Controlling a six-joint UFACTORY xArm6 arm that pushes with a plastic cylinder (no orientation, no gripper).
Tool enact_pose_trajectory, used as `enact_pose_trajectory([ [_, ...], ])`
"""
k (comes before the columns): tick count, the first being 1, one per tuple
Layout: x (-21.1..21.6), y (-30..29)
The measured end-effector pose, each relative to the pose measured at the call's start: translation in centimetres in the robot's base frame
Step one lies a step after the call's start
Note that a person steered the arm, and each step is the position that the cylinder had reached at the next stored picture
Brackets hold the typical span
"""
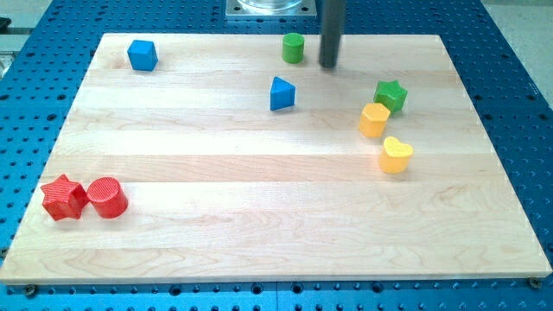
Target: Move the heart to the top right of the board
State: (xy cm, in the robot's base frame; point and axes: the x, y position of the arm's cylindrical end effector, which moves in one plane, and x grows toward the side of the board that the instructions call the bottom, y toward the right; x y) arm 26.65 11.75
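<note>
The rod stands upright near the view's top, my tip (329, 66) resting on the board (259, 225) just right of the green cylinder (294, 47) — touching no block, and with no jaws to hold anything. The yellow heart (396, 155) lies well below and to the right, just under the yellow hexagon (374, 119) and the green star (391, 94).

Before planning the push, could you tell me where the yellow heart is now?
The yellow heart lies right of centre on the board, just below the yellow hexagon.
</note>
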Motion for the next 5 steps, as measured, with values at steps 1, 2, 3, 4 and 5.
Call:
enact_pose_trajectory([
  [1,0.8,10.2],
  [2,9.2,18.6],
  [3,21.0,19.3],
  [4,22.1,10.6],
  [5,20.4,0.1],
])
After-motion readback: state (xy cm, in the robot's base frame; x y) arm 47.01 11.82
